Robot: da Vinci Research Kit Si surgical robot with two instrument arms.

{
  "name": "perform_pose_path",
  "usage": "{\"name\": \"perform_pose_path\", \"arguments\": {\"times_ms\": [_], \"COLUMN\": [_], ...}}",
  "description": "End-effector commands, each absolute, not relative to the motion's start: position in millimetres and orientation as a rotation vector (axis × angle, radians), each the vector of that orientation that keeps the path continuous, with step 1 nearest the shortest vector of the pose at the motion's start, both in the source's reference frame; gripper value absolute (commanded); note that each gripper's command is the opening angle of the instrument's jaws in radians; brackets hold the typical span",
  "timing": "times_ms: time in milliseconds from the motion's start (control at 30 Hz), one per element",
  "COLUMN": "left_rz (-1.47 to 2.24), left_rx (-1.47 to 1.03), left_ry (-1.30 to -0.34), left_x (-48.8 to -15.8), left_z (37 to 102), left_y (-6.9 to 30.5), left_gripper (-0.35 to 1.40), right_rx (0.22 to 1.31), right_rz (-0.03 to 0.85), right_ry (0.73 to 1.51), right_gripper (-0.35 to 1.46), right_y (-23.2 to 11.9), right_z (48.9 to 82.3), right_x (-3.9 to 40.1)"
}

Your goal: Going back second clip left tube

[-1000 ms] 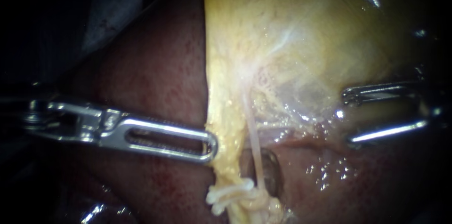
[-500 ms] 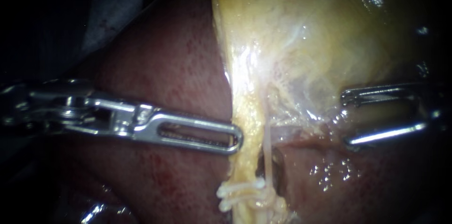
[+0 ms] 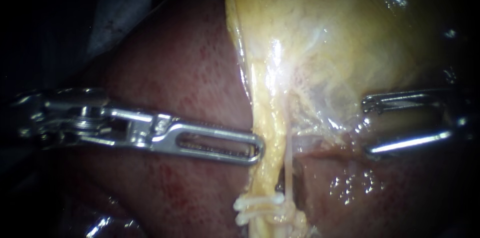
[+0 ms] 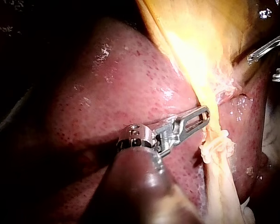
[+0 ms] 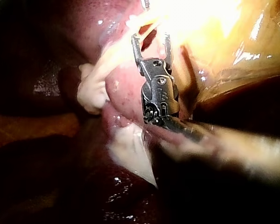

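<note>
My left instrument (image 3: 256,148) comes in over the red liver (image 3: 175,83). Its slotted jaws lie together, and the tip presses sideways into a yellow band of tissue (image 3: 265,133) hanging from the gallbladder (image 3: 325,33). Just past that band a thin pale tube (image 3: 289,160) runs down beside two white clips set across the band. The clips sit one above the other. In the left wrist view the left instrument (image 4: 204,114) touches the same band above the clips (image 4: 217,147). My right instrument (image 3: 371,127) stands open to the right of the tube, apart from it. The right wrist view shows the right instrument (image 5: 151,41) gaping.
A dark hollow (image 3: 299,190) lies in the liver just right of the tube's lower end. Wet, glistening liver (image 3: 350,188) spreads below the right instrument. The outer left and upper left are dark.
My left instrument has moved right and pushed the yellow band and the tube to the right with it. The right instrument has stayed where it was, open.
</note>
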State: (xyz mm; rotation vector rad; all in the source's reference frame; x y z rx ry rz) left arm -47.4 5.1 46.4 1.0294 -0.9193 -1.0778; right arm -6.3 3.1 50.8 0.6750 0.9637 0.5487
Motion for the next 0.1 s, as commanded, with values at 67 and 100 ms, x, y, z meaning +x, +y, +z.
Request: {"name": "perform_pose_path", "arguments": {"times_ms": [67,100], "left_rz": [-1.076,-1.076], "left_rx": [1.031,1.031], "left_ry": [-0.919,-0.919], "left_x": [-47.4,-47.4], "left_z": [46.4,46.4], "left_y": [5.1,5.1], "left_gripper": [-0.35,-0.35], "right_rx": [0.674,0.674], "right_rz": [0.549,0.549], "right_ry": [0.966,0.966], "right_gripper": [0.51,0.51], "right_y": [3.0,3.0], "right_z": [50.8,50.8], "right_x": [-6.2,-6.2]}}
